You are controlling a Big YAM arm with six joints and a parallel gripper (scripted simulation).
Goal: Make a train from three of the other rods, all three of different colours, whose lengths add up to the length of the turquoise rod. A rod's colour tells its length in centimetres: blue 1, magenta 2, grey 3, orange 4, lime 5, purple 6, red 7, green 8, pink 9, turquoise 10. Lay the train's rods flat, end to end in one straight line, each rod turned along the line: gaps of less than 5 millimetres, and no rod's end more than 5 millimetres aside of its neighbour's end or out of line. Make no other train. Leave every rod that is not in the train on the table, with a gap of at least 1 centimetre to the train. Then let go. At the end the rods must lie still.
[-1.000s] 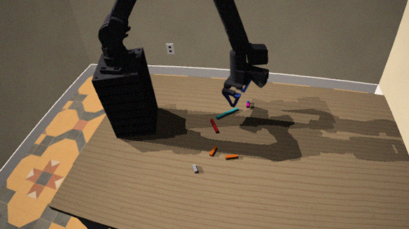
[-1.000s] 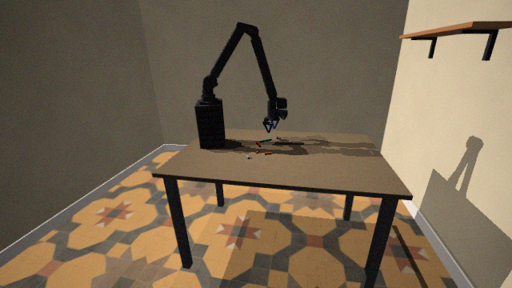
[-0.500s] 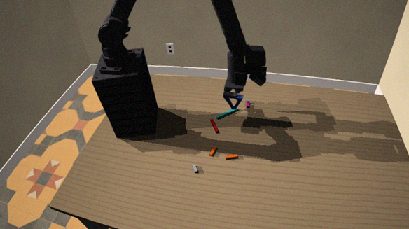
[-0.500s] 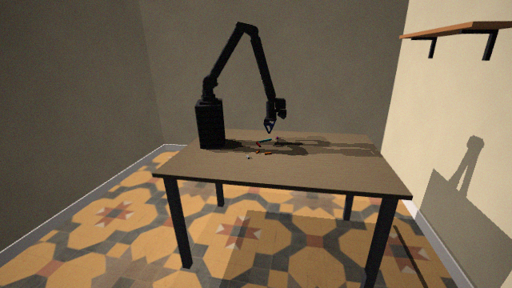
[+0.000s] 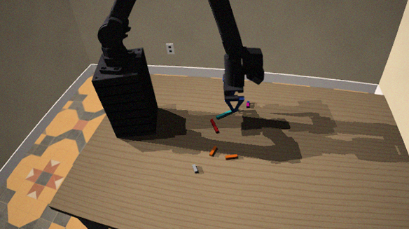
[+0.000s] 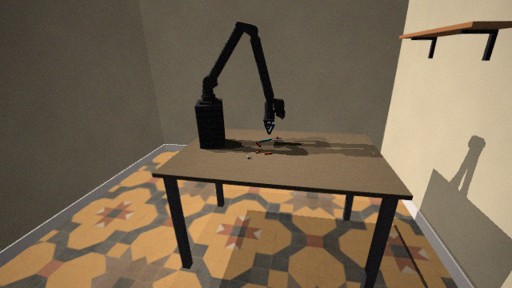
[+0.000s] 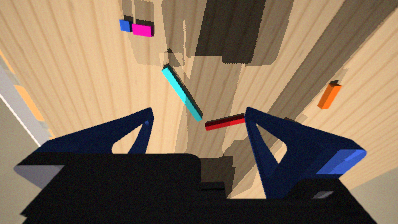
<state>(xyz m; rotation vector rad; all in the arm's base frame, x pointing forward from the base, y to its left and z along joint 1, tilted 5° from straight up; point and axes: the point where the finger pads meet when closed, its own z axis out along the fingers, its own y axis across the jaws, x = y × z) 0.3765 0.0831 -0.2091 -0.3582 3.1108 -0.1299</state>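
My gripper is open and empty above the table. Below it lies the turquoise rod. The red rod lies at an angle near its end; a fingertip overlaps the red rod in the wrist view. The magenta rod lies end to end with the blue rod, roughly in line; whether they touch is too small to tell. One orange rod lies left of another orange rod.
The grey rod lies in front and left of the orange rods. The black arm base stands at the table's left. Arm shadows cross the table. A wall is behind.
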